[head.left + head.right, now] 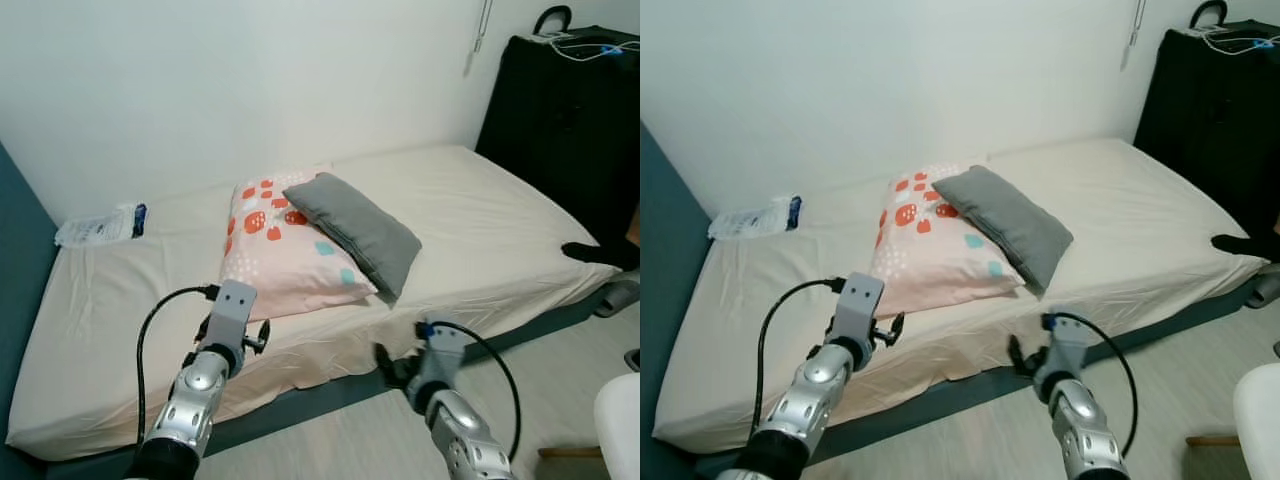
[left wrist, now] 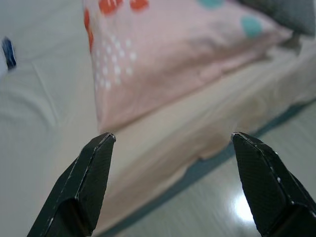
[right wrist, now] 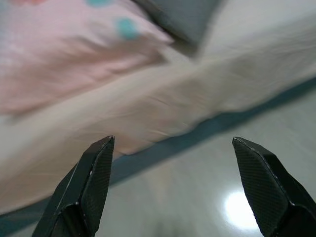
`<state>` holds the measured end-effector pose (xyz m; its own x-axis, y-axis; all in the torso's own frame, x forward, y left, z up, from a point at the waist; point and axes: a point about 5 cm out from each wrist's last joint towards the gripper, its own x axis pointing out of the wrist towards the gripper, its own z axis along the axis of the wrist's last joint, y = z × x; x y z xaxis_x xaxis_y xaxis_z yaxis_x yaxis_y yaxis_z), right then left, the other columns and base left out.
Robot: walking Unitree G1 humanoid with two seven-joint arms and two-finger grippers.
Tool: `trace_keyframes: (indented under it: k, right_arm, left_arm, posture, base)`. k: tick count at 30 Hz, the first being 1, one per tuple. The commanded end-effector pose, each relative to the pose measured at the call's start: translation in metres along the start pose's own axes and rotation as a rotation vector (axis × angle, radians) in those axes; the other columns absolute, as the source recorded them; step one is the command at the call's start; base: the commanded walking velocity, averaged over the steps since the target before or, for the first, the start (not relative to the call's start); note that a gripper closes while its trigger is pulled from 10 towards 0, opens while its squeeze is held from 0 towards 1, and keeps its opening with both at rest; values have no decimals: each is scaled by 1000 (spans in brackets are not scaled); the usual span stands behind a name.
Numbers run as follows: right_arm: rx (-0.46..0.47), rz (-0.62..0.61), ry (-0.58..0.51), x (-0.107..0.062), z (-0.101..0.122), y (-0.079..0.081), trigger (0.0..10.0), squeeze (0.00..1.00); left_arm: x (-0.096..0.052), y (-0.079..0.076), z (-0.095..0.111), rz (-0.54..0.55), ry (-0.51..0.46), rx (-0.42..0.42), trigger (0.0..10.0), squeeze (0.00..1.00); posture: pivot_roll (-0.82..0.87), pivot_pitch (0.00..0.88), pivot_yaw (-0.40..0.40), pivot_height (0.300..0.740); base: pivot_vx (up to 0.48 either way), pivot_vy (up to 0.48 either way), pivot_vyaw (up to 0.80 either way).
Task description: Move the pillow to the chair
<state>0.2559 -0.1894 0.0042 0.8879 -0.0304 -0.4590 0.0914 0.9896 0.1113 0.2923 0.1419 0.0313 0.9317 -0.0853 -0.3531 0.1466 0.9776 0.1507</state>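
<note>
Left eye view shows me standing at the side of a bed point(image 1: 500, 230) covered in a cream sheet, both my arms raised in front of me. My left gripper point(image 2: 170, 140) hangs over the near edge of the mattress with its two black fingers point(image 2: 84, 187) spread wide and nothing between them; through the gap I see the pink pillow point(image 1: 280, 245), patterned with red, white and teal spots, lying just ahead on the sheet. My right gripper point(image 3: 173, 143) is lower, out over the pale floor point(image 1: 560, 400) beside the bed's dark blue base, its fingers point(image 3: 86, 190) likewise wide apart and empty, pointing toward the mattress edge below the pillows. The pink pillow lies near the middle of the bed, close to the near edge, and a smaller grey pillow point(image 1: 360, 230) rests across its right part, overlapping it and touching the sheet beyond. Near the wall at the far left of the mattress lies a white packet point(image 1: 100, 225) with blue print. A black suitcase point(image 1: 565, 120) stands at the far right end of the bed, with white cables on top. A rounded white thing point(image 1: 620, 415) sits at the lower right edge; I cannot tell what it is.
</note>
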Motion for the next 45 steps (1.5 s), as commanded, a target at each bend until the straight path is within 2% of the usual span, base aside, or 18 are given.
trace_keyframes:
  k: [1,3,9,15,19,22,23,24,25,26,27,29,33,37,38,40,42,45]
  right_arm:
    - [-31,46,0,-1,1,8,10000,0]
    - [-11,63,-13,-3,5,9,10000,0]
    - [123,43,-73,-6,16,12,10000,0]
    - [71,162,-152,-8,27,25,10000,0]
    - [53,128,-61,-3,19,25,10000,0]
    - [32,145,-61,-3,20,30,10000,0]
    - [-6,157,-61,-2,21,34,10000,0]
    - [-103,182,-85,-2,24,41,10000,0]
    - [-103,182,-85,-2,24,41,10000,0]
    - [-170,200,-101,-2,26,46,10000,0]
    - [-170,200,-101,-2,26,46,10000,0]
    - [-256,225,-134,0,31,53,10000,0]
    - [-322,323,-73,4,32,68,10000,0]
    - [-330,326,-70,4,34,69,10000,0]
    - [-387,320,-95,7,36,70,10000,0]
    - [-387,320,-95,7,36,70,10000,0]
    - [-486,352,-107,7,35,72,10000,0]
    - [-537,366,-113,6,34,71,10000,0]
  left_arm:
    - [-2,4,-8,19,30,-4,10000,0]
    - [-4,2,-12,-2,37,29,10000,0]
    - [-8,2,-18,-24,72,6,10000,0]
    - [-7,10,-17,0,77,-13,10000,0]
    - [-7,10,-21,0,97,48,10000,0]
    - [-9,8,-21,-17,92,67,10000,0]
    - [-10,7,-21,-32,90,76,10000,0]
    - [-11,9,-21,-40,82,92,10000,0]
    - [-11,9,-21,-40,82,92,10000,0]
    - [-12,10,-20,-44,78,102,10000,0]
    - [-12,10,-20,-44,78,102,10000,0]
    - [-18,18,-22,-22,85,71,10000,0]
    - [-21,32,-23,23,124,14,10000,0]
    - [-22,34,-23,33,130,3,10000,0]
    - [-23,40,-23,50,136,3,10000,0]
    - [-23,40,-23,50,136,3,10000,0]
    - [-22,45,-22,90,125,-20,10000,0]
    - [-22,45,-21,108,121,-40,10000,0]
  posture:
    - [-92,0,62,740]
    - [-93,0,85,740]
    - [-92,0,88,740]
    - [-93,1,74,740]
    - [-89,1,86,740]
    - [-76,0,112,740]
    - [-72,0,117,740]
    - [-56,14,130,740]
    - [-56,14,130,740]
    - [-56,14,130,740]
    - [-56,14,130,740]
    - [-32,16,124,740]
    - [-14,25,100,740]
    - [-14,25,100,740]
    - [-2,8,50,740]
    - [-2,8,50,740]
    - [-20,5,-25,740]
    - [-30,8,-47,740]
  base:
    - [0,0,0]
    - [0,0,0]
    - [0,0,0]
    - [0,0,0]
    - [0,0,0]
    - [0,0,0]
    - [0,0,0]
    - [0,0,0]
    - [0,0,0]
    - [0,0,0]
    - [0,0,0]
    - [0,0,0]
    - [0,0,0]
    - [0,0,0]
    - [0,0,0]
    - [0,0,0]
    - [0,0,0]
    - [0,0,0]
